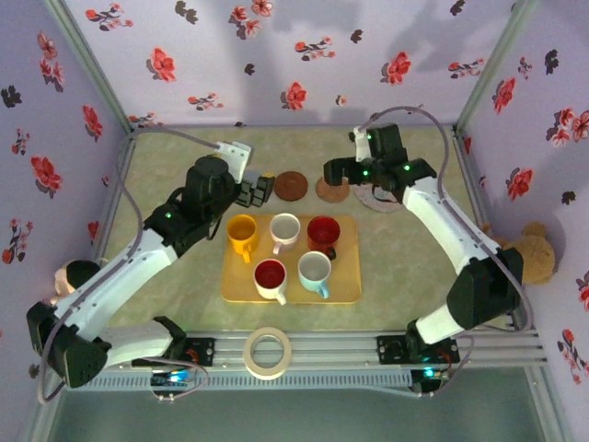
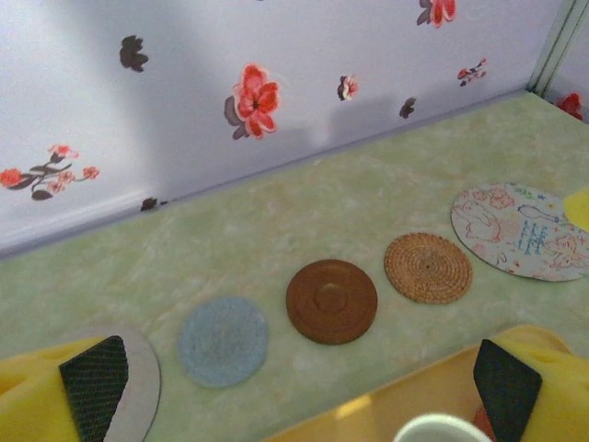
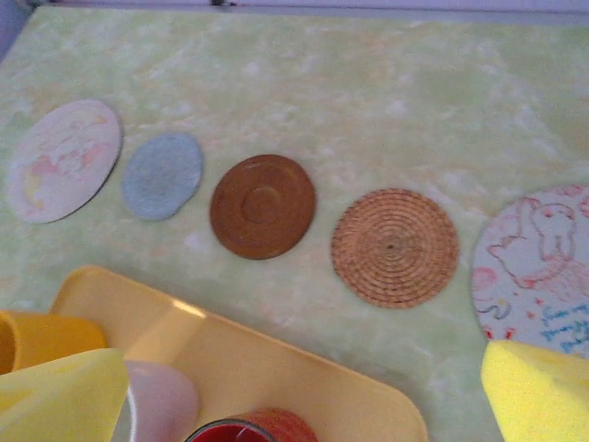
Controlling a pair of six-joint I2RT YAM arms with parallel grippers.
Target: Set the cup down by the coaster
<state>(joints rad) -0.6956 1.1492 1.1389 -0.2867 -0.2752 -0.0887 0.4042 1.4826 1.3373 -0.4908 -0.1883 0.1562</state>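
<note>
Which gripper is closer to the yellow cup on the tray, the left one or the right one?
Left. The left gripper hangs open just behind the yellow cup, at the far edge of the tray. The right gripper is farther off, above the woven coaster.

No text I can read, blue scrawled lettering on the printed coaster [image 2: 520,230] by the table's far edge, too blurred
</note>
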